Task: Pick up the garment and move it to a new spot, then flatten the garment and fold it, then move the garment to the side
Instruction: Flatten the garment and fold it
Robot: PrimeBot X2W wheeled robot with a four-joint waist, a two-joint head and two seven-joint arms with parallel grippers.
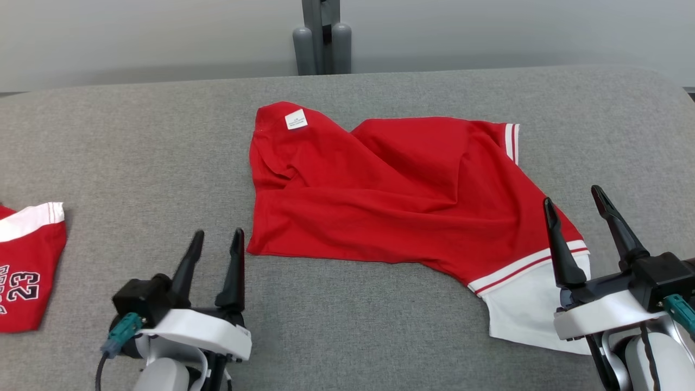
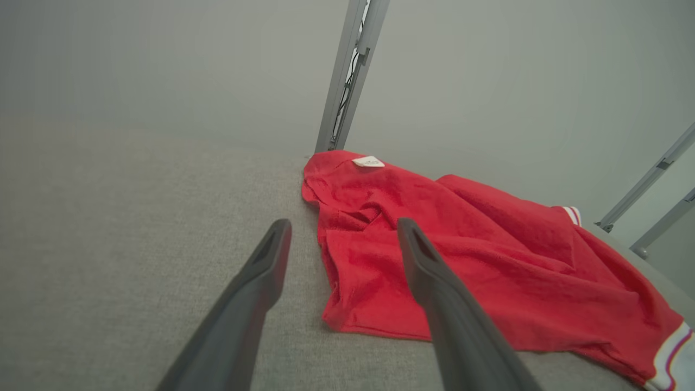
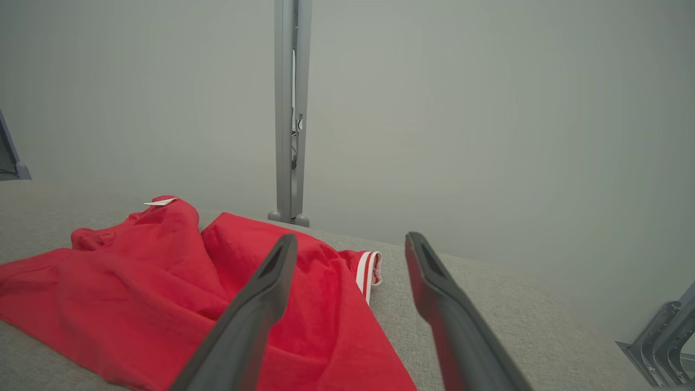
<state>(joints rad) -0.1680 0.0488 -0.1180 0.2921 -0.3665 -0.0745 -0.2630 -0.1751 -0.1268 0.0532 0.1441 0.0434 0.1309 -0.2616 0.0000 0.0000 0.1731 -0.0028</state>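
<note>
In the head view, a red garment [image 1: 402,190] lies crumpled and partly spread in the middle of the grey fabric-covered table [image 1: 136,152]. Its white label [image 1: 296,119] faces up at the far left corner, a striped cuff [image 1: 511,142] lies at the far right, and a broad white hem band [image 1: 532,304] sits at the near right. The left gripper [image 1: 219,232] is at the lower left, just beside the garment's near left corner. Its two dark fingers are apart, with nothing between them. The right gripper [image 1: 572,194] is at the lower right with its fingers spread wide. One finger crosses in front of the striped hem, but I cannot tell whether it touches the cloth. A second red garment [image 1: 27,271], printed with 23, lies at the table's left edge, well apart from the first. A grey post [image 1: 321,38] stands behind the far edge. In the left wrist view, the left gripper [image 2: 343,222] has its jaws parted and empty above the table. The garment [image 2: 488,271] spreads ahead and to the right, with the label [image 2: 368,161] at its far end. In the right wrist view, the right gripper [image 3: 350,237] is likewise parted and holds nothing. The garment [image 3: 136,293] lies beneath and to the left of its fingers, and the cuff [image 3: 369,269] shows between them.
</note>
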